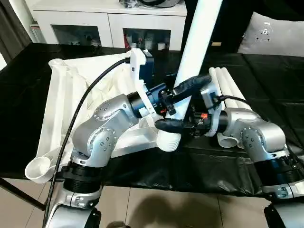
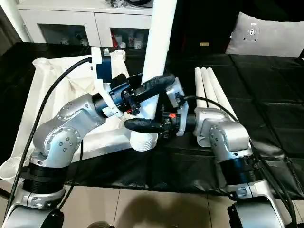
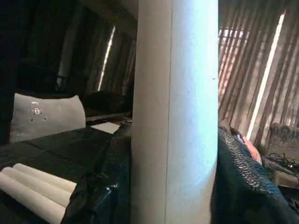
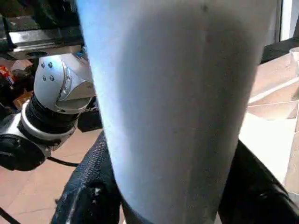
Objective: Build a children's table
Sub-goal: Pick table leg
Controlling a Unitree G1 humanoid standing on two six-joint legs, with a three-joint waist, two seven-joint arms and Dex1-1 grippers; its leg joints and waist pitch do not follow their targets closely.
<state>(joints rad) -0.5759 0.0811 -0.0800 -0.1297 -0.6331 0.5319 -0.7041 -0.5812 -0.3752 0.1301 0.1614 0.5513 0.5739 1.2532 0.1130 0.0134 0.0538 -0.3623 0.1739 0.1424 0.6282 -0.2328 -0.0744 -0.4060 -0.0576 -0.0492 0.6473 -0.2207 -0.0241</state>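
Black-covered bench [image 1: 266, 80]: the long white tapered plastic tube leg [image 1: 199, 42] stands near-upright in the corner socket [image 1: 168, 140] of the white ribbed tabletop [image 1: 61, 118], left end effector [image 1: 183, 88] and right end effector [image 1: 173, 126] both grasping it.

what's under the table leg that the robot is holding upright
The leg stands on a ribbed round corner socket of the upturned tabletop. The right end effector is just above the joint, the left one higher up the leg.
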